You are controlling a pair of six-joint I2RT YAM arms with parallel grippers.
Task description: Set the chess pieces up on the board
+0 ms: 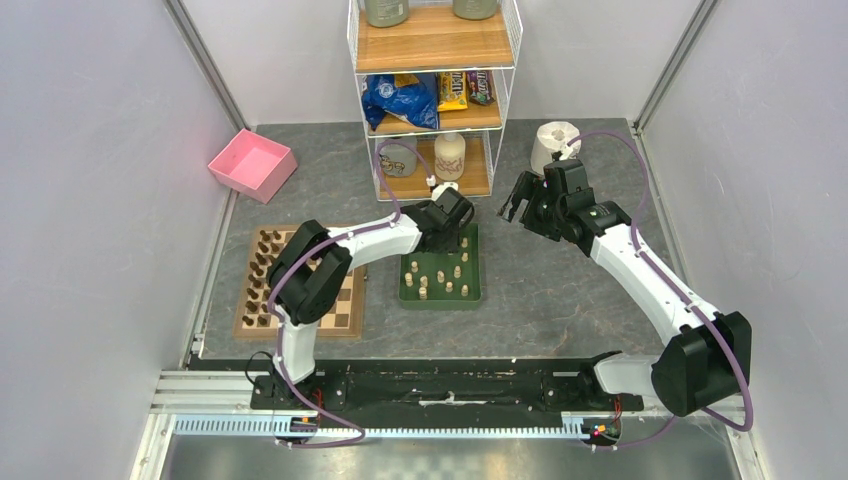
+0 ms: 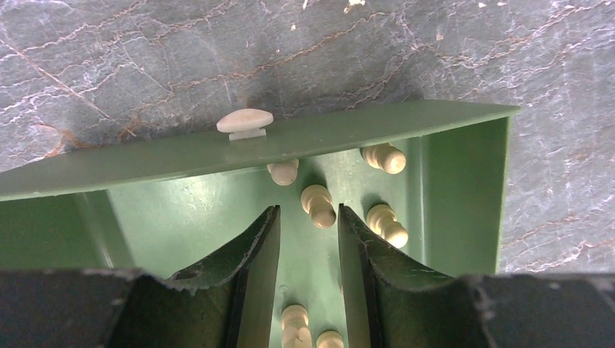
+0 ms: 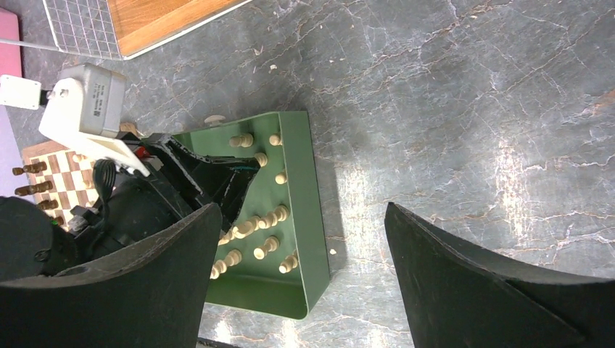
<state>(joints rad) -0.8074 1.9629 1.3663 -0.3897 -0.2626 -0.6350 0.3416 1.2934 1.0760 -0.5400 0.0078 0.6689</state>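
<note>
- A green tray (image 1: pixel 441 302) sat mid-way across the grey marbled table (image 1: pixel 560 300).
- A wire rack (image 1: pixel 436 40) with wooden boards stood at the far edge, just beyond the tray.
- A blue bag (image 1: pixel 400 100) and candy packs (image 1: pixel 465 88) lay on its middle board.
- A jar (image 1: pixel 398 157) and a pale bottle (image 1: pixel 449 156) stood below.
- A pink box (image 1: pixel 252 164) sat far left.
- A white roll (image 1: pixel 553 143) stood right of the rack.

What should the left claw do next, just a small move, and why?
Probably lower the left claw around the pale piece in the tray. Its jaws stand open, lined up on that piece, gripping nothing.
</note>
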